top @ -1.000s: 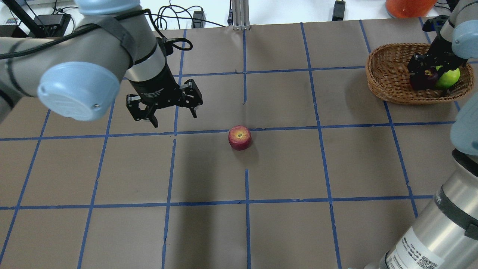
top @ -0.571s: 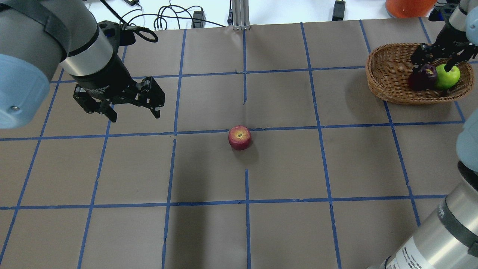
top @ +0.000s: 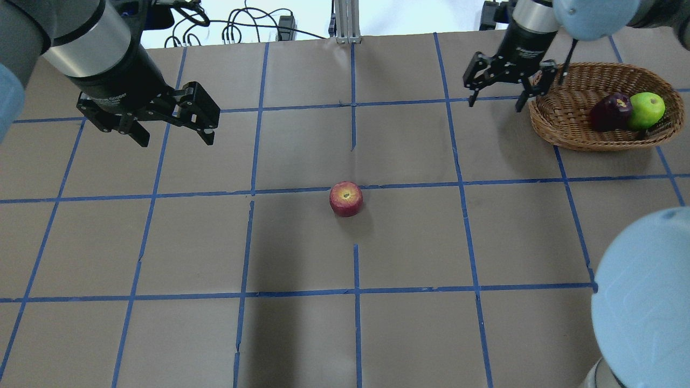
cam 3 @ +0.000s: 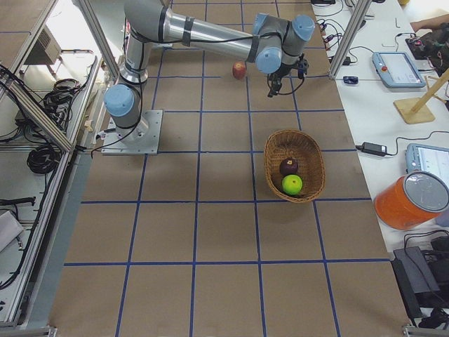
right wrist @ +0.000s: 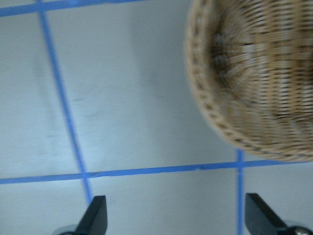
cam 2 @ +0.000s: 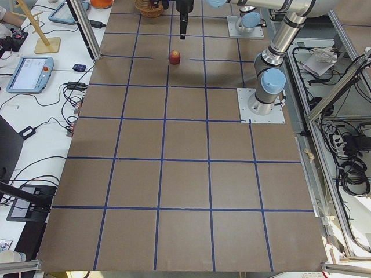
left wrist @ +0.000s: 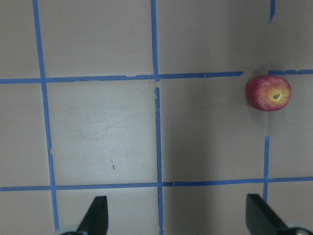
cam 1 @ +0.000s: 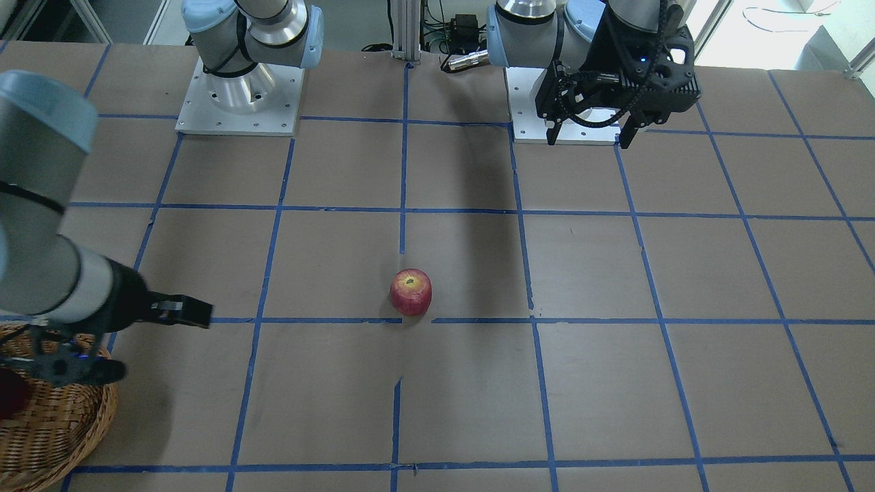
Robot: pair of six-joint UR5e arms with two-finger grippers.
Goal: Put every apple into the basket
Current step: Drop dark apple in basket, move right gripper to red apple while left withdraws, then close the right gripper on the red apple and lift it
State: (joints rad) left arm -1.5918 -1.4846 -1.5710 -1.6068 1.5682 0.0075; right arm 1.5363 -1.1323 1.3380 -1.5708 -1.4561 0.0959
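The red apple (top: 346,198) with a yellowish stem end sits alone mid-table; it also shows in the front view (cam 1: 411,292) and the left wrist view (left wrist: 268,93). The wicker basket (top: 544,116) stands at the far right and holds the dark purple apple (top: 610,111) and the green apple (top: 648,109), side by side. My right gripper (top: 496,106) is open and empty, just left of the basket's rim (right wrist: 205,98). My left gripper (top: 177,141) is open and empty, high over the table's far left, well away from the red apple.
An orange container (cam 3: 409,200) and cables lie beyond the table's far edge. An aluminium post (top: 345,21) stands at the middle of the back edge. Blue tape lines grid the brown table (top: 409,242).
My right gripper let go of the purple apple, rose out of the basket and moved left past its rim. My left gripper drew back to the left, away from the red apple.
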